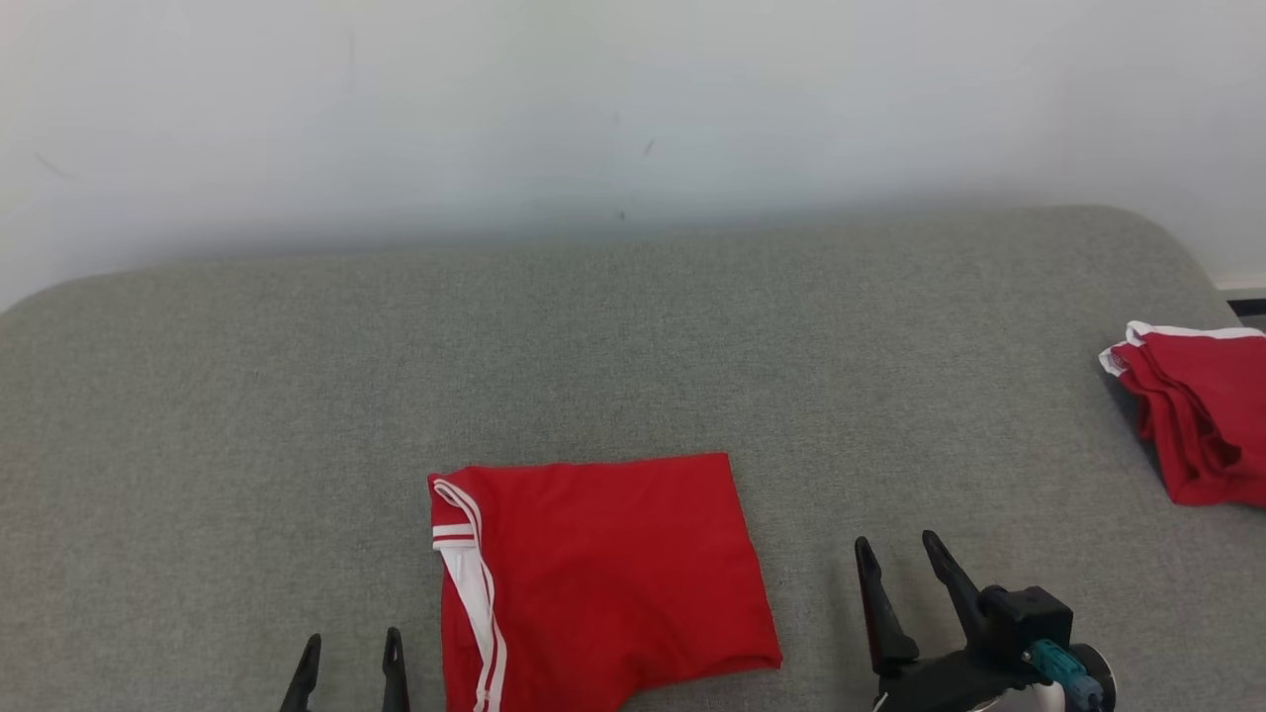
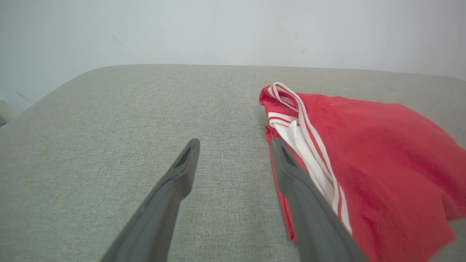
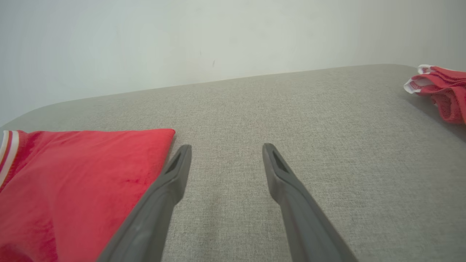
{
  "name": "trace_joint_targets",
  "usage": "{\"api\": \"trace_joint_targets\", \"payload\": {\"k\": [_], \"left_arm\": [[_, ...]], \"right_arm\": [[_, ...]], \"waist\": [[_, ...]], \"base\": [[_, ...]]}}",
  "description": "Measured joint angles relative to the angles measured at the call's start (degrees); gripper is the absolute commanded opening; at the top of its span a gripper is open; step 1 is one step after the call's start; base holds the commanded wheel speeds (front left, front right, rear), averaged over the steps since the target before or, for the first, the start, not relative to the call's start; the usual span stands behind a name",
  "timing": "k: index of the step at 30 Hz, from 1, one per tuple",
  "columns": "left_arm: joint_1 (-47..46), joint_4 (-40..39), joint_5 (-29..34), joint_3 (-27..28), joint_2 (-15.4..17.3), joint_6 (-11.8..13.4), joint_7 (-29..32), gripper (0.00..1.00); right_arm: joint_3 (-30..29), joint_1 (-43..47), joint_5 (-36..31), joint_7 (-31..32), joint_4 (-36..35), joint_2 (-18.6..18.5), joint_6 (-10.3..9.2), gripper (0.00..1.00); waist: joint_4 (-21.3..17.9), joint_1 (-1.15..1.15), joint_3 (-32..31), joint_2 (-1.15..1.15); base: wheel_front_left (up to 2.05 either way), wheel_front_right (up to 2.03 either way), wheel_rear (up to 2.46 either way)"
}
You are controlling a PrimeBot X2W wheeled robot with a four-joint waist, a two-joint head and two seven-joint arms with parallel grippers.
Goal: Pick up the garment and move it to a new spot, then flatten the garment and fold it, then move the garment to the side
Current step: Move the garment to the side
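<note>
red on grey: looking at the garment (image 1: 603, 574), folded into a rough rectangle, lying at the near middle of the pad (image 1: 593, 336), with white striped trim down its left edge. flanked by the left gripper (image 1: 354, 635) just beside that trim and the right gripper (image 1: 895, 539) a little off the right edge, both spread wide, holding nothing. can't tell whether the left one brushes the cloth.

looks like at least one more fold and then the shift to the side to go.

risky bits from here:
- pinching just the top layer and peeling the fold open
- dragging across the rough weave and rucking the bottom layer
- lifting one side ahead of the other and letting the stack sag and slide apart
- bumping or mixing it in with the second red piece (image 1: 1197, 415), well apart at the far right, if sent that way

hard to make out:
- lettering and number tucked out of sight
- no telling the layer count
- near hem cut off at the bottom of the head view
- lower right corner looking loose, maybe curling
- second piece clipped by the frame edge
</note>
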Motion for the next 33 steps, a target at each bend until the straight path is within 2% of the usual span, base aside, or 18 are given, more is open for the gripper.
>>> {"api": "trace_joint_targets", "payload": {"k": [12,26,27,28,29,33], "left_arm": [[-4.2,-0.5,-0.2,-5.1,0.0,1.0,0.0,1.00],[-5.1,-0.2,-1.2,-6.5,0.0,1.8,0.0,1.00],[-5.1,-0.2,-1.2,-6.5,0.0,1.9,0.0,1.00],[-5.1,-0.2,-1.2,-6.5,0.0,1.9,0.0,1.00],[-5.1,-0.2,-1.3,-6.6,0.0,1.9,0.0,1.00],[-5.1,-0.1,-1.5,-6.4,0.0,1.8,0.0,1.00]], "right_arm": [[7.2,-5.9,5.6,0.0,3.1,0.0,0.00,1.00],[13.3,-11.5,14.1,3.0,13.4,-0.8,0.00,1.00],[14.1,-11.6,14.5,3.1,13.7,-1.0,-0.01,0.81],[14.6,-11.8,14.9,3.2,13.9,-1.1,-0.02,0.36],[15.1,-11.9,15.4,3.2,14.1,-1.3,-0.16,0.00],[16.3,-12.1,16.8,2.7,15.5,-1.7,-0.09,0.00]], "waist": [[3.3,0.01,6.5,0.00],[8.5,-0.01,9.6,0.00],[8.6,0.00,9.5,0.00],[8.6,-0.01,9.5,0.00],[8.5,-0.01,9.4,0.00],[8.1,-0.01,8.8,0.00]], "base": [[0.00,0.00,0.00],[0.00,0.00,0.00],[0.00,0.00,0.00],[0.00,0.00,0.00],[0.00,0.00,0.00],[0.00,0.00,0.00]]}}
